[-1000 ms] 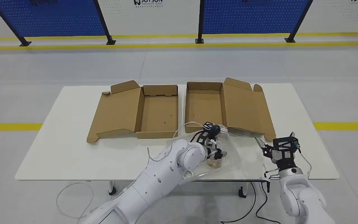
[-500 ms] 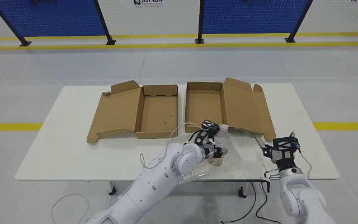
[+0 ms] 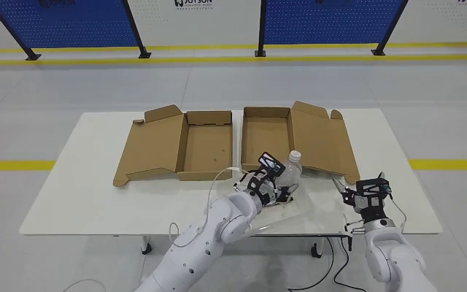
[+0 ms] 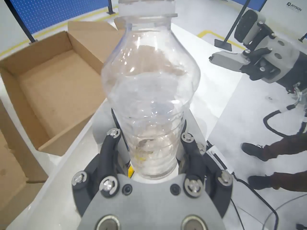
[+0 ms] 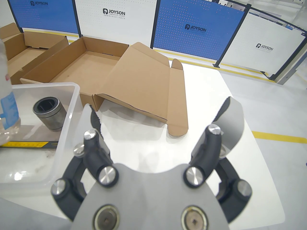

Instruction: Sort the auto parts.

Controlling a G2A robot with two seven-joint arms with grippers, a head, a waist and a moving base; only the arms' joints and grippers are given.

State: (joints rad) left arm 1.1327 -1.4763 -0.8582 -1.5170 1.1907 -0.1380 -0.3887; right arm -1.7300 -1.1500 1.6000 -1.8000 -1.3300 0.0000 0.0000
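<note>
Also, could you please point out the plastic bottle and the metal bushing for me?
plastic bottle (image 4: 150, 92): left wrist view, its clear body.
metal bushing (image 5: 50, 118): right wrist view, its outer wall.

Bearing (image 5: 49, 113) sits in bin (image 5: 68, 120), seemingly just before the right box (image 5: 88, 65).

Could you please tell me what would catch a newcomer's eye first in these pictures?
The clear plastic bottle, clamped in the left gripper over the table near its front, stands out first. Behind it lie two open cardboard boxes, and a metal linear bearing sits in the clear plastic bin.
</note>
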